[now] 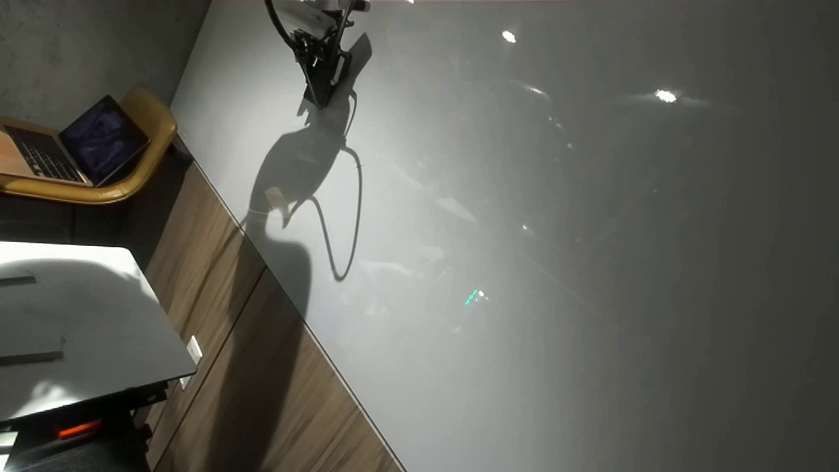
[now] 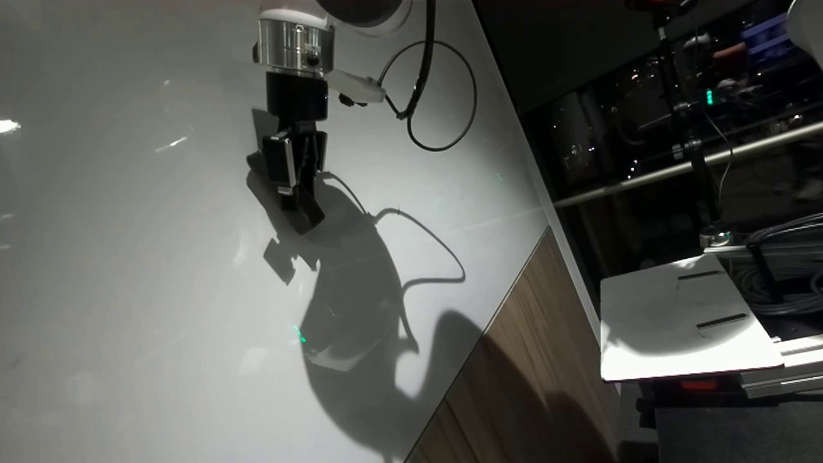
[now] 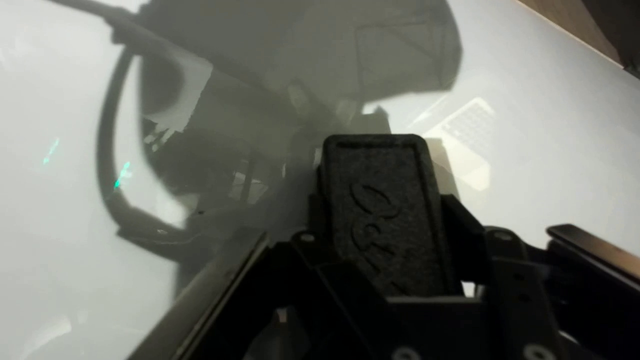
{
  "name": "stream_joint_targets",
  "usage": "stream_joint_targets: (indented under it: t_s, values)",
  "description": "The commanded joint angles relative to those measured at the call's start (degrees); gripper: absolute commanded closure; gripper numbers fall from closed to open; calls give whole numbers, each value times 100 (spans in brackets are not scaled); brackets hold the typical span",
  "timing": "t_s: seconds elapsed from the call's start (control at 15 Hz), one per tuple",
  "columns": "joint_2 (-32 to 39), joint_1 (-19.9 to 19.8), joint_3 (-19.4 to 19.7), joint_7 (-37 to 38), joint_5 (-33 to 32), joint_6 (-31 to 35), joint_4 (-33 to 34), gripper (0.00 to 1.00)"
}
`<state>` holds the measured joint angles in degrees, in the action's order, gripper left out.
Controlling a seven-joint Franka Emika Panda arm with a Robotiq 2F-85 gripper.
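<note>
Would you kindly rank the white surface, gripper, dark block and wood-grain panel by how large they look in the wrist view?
1. white surface
2. gripper
3. dark block
4. wood-grain panel, only partly in view

Being close up, the gripper and dark block look enlarged.

A dark grey, round-cornered whiteboard eraser (image 3: 382, 172), lettered on its face, is clamped in the gripper (image 3: 385, 215), one end jutting beyond it.

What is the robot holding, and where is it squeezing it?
A dark block with rounded corners, maybe a board eraser. The gripper pinches it by its two long sides; one end sticks out beyond the grip.
</note>
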<state>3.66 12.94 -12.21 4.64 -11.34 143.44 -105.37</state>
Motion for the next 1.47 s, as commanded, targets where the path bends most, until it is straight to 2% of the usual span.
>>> stream_joint_targets:
  t_s: [0.0,0.27,0.93,1.4]
  values:
    - [120,64,5,163,-216,-67,193,68]
    - [170,183,-59,243,-374,-128,312,68]
    - [715,654,-96,652,-854,-262,1158,68]
    - [785,498,70,537,-750,-415,1245,68]
